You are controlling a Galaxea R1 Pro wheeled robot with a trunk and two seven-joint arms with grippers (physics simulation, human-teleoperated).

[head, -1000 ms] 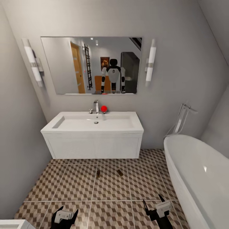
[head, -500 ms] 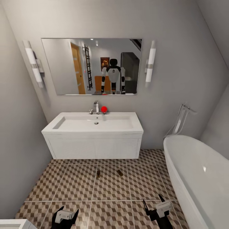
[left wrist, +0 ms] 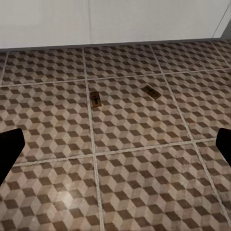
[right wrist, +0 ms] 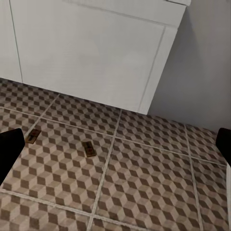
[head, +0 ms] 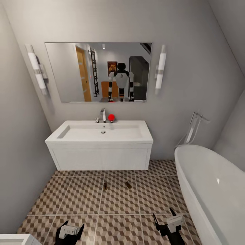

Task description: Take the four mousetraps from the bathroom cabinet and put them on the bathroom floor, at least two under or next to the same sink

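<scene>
Since the earlier frames, the head view has shifted slightly downward across the whole picture; the two traps have kept their places on the tiles.

Left tool (head: 71,231): fingers spread apart, empty, low over the bathroom floor (head: 75,200). Right tool (head: 166,223): fingers spread apart, empty, above the floor close to the bathtub (head: 211,183).

Two mousetraps lie flat on the patterned tiles in front of the white sink unit (head: 100,156), near each other but apart. Each is a small brown rectangular board; the markings can be seen in the wrist views, but the wire is too small to make out clearly.

Left mousetrap (head: 105,185) (left wrist: 96,99) (right wrist: 32,135): long axis runs roughly toward the sink unit, lying just beside a grout line.

Right mousetrap (head: 128,184) (left wrist: 151,92) (right wrist: 88,148): long axis is diagonal, its far end angled toward the left trap's side.

A mirror (head: 98,71) hangs above the sink, with a faucet (head: 103,114) and a red ball (head: 111,117) on the rim.
</scene>
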